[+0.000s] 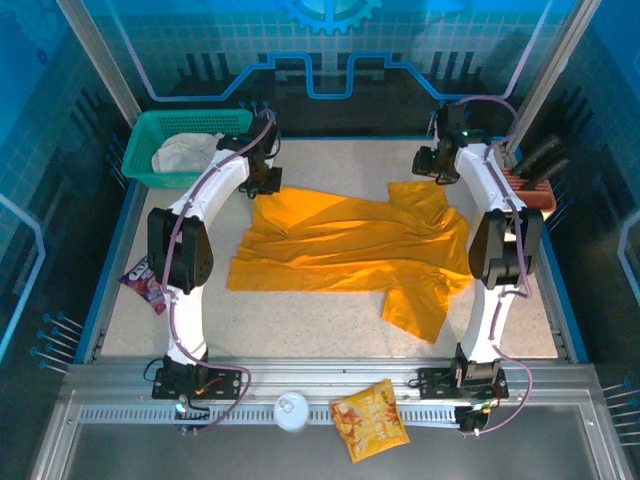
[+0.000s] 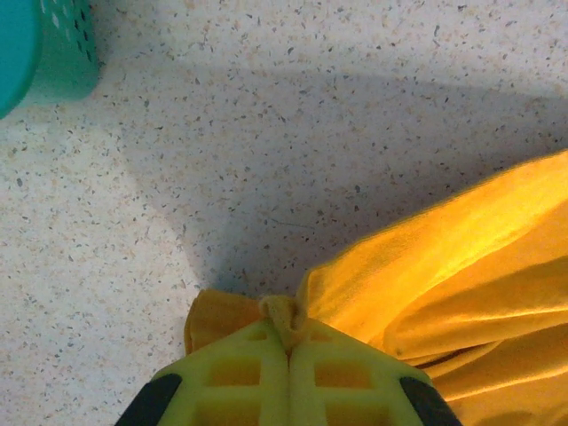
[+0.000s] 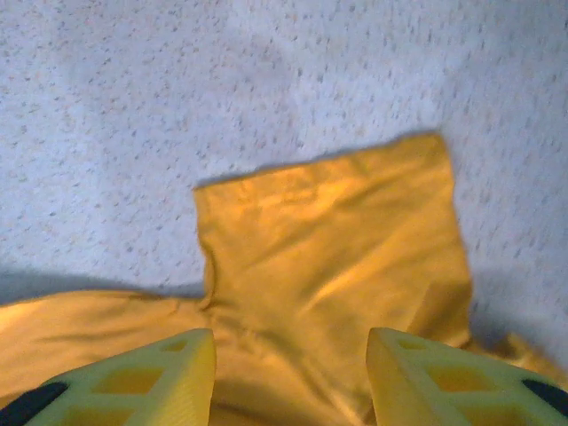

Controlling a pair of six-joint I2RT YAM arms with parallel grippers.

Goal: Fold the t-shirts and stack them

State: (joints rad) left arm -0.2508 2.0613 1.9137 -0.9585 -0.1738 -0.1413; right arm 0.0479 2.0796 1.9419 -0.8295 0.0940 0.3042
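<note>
Middle of table [image 1: 300, 320]: spread t-shirt [image 1: 350, 250], one sleeve toward near right. Far left: basket [image 1: 150, 135], holding a bundled cloth, probably the second t-shirt [image 1: 185, 152]. The left gripper [image 2: 286, 333] sits at the shirt's far-left corner, and the right gripper [image 3: 291, 355] is over its far-right sleeve. Snack packet [image 1: 368, 418] lies near, past the table edge.

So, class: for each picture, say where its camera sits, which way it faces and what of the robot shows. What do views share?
Top external: above and behind the arms, facing down at the table; both arms show.
Left wrist: on the left arm, facing down past the left pincer, shut on the mustard t-shirt.
Right wrist: on the right arm, facing down past the open right pincer at a sleeve.
Shared: all see the mustard t-shirt; top and left wrist see the teal basket.
</note>
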